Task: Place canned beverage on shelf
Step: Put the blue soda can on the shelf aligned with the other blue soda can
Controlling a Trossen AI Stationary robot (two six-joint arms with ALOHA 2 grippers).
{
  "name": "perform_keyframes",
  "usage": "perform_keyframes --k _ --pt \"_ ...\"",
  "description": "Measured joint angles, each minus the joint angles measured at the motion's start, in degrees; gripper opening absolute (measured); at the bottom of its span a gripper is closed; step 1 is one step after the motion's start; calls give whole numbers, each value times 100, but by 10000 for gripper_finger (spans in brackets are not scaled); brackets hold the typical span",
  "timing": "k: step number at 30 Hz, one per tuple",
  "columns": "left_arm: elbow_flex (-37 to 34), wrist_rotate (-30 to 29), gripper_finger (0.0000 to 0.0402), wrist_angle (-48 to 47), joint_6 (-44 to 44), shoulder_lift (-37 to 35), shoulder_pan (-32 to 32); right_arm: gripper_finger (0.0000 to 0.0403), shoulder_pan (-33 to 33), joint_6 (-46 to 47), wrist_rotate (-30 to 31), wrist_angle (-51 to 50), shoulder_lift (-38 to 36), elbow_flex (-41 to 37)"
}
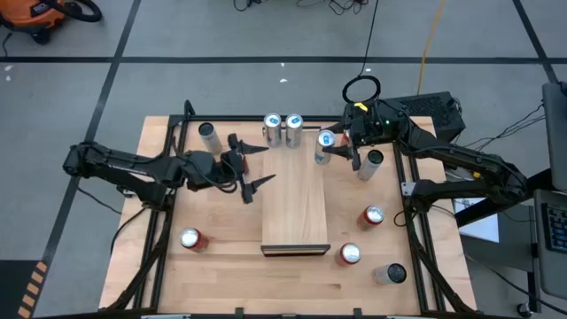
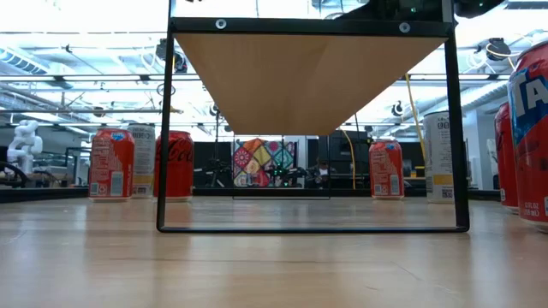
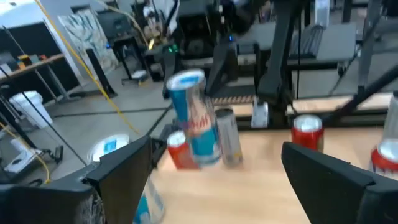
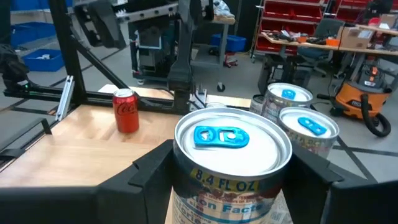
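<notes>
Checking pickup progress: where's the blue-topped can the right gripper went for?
The can sits between the right gripper's fingers, by the shelf's far right corner in the high view.

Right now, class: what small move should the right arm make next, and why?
Probably carry the blue-topped can sideways over the shelf. The right gripper holds it beside the shelf's far corner, and two cans already stand at the far end of the panel top. The left gripper is open at the other edge.

- We worked in a robotics lab or workshop with a grey concrete floor [image 1: 266, 35] marked by dark tape lines.
- Red parts bins [image 4: 292, 15] filled shelving behind cluttered desks.
- An orange shop vacuum [image 4: 360, 93] stood nearby.
- Cables [image 1: 425, 44] trailed across the floor.
- Open ceiling lights [image 2: 77, 43] ran overhead.
</notes>
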Motion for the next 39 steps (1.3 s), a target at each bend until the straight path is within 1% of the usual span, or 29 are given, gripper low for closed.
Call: perform_keyframes --k 4,10,17,24,30,36,39 --pt "-322 -7 360 -25 -216 -190 -106 215 -33 14 4 100 0 -63" --pt "-705 -44 360 307 -618 -246 -170 215 -159 231 -3 704 0 -296" --pt "-803 -67 360 420 -626 -246 -313 215 -323 479 4 1152 78 -502" --pt "-803 -68 360 426 -624 -246 -313 215 -447 813 1 1956 582 -509" --pt "-803 -68 360 414 -626 -246 -316 215 -562 837 5 2047 865 -509" --pt "-803 -68 360 408 -622 -246 -315 215 -669 772 2 2131 931 -501" --pt "-803 -70 360 404 -600 -246 -286 215 -710 752 -28 2132 945 -357"
